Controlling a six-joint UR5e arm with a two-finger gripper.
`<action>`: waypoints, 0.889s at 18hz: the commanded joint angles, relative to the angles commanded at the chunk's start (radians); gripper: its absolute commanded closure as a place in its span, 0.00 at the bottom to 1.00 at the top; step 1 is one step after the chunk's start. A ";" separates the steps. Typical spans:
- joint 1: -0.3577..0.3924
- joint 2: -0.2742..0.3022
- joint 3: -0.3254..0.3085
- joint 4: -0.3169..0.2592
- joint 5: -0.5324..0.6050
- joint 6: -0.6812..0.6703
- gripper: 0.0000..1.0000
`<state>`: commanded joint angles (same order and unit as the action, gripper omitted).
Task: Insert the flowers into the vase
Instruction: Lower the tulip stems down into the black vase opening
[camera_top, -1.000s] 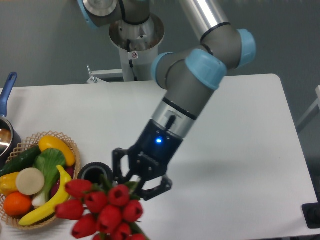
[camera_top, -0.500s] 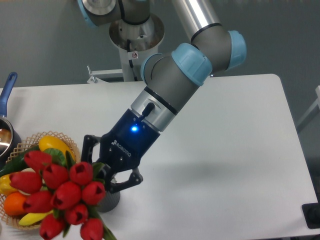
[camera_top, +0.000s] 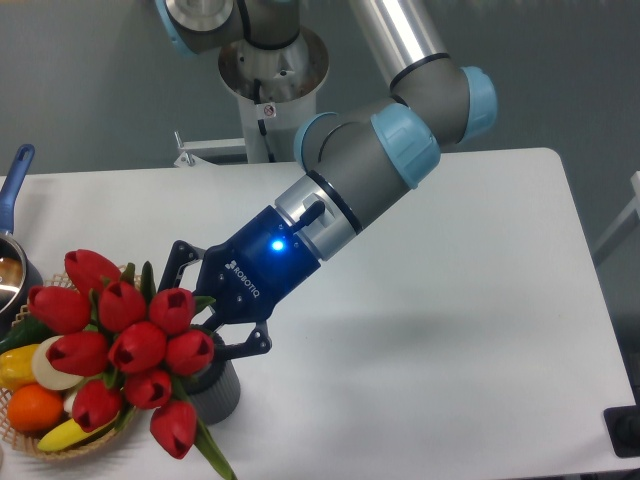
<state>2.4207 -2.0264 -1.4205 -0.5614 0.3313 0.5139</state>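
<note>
At the far left we see the pot with its blue handle at the table edge, and beside it the basket of fruit and vegetables, largely covered from this view by the flowers. The red heads form a tight cluster leaning left over the basket, with one head hanging low toward the front.

Next to the right, the vase stands upright on the table, directly below the right edge of the bunch. Only part of its ribbed side shows; its rim and opening are partly hidden by the flowers, so we cannot confirm whether any stems have entered it.

The gripper sits just above the vase with its fingers closed around the stems behind the heads.

We judge the task as well advanced but incomplete: the bunch is carried to the vase and roughly aligned. Remaining steps are seating the stems, releasing the grip and withdrawing the arm.
</note>
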 joint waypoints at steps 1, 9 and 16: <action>-0.003 -0.003 0.000 0.000 0.000 0.002 1.00; -0.028 -0.043 0.000 0.002 0.000 0.032 1.00; -0.031 -0.041 -0.070 0.000 0.002 0.182 0.97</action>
<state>2.3899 -2.0679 -1.4909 -0.5614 0.3329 0.6962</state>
